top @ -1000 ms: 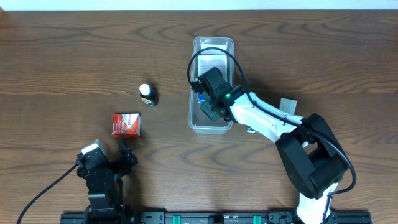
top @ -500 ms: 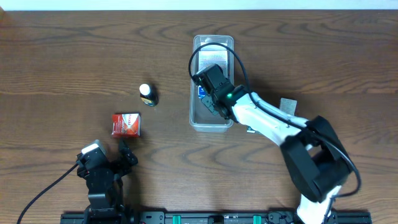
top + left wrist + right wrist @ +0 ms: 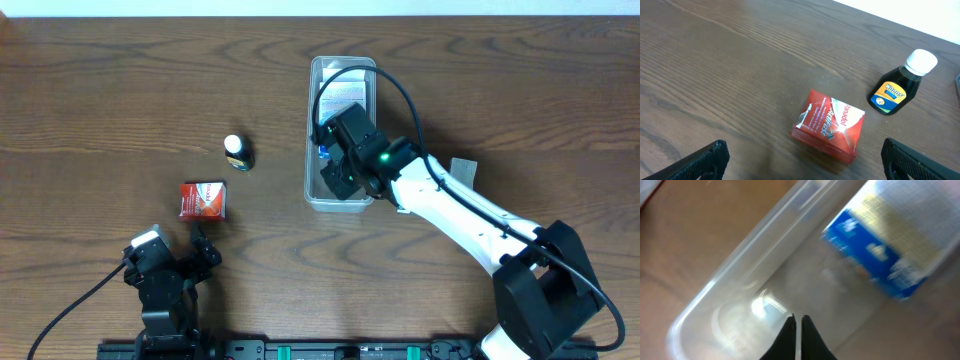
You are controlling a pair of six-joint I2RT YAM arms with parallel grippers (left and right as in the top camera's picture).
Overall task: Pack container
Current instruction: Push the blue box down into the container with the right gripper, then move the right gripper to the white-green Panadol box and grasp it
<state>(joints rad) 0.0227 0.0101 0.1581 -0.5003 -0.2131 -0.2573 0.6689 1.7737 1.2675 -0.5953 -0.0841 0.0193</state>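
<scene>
The right gripper [image 3: 796, 318], jaws closed and empty, hangs over the bare near end of the clear, round-cornered container [image 3: 343, 63]. The left gripper [image 3: 805, 145] holds its jaws wide open above the worktop [image 3: 120, 110].

Dark wood-grain table [image 3: 120, 100], evenly lit

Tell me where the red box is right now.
Overhead, the red box lies on the left side of the table, between the dark bottle and the open left gripper, touching neither.

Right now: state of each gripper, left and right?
Left gripper: open, holding nothing.
Right gripper: shut, nothing between its fingers, above the container.
</scene>
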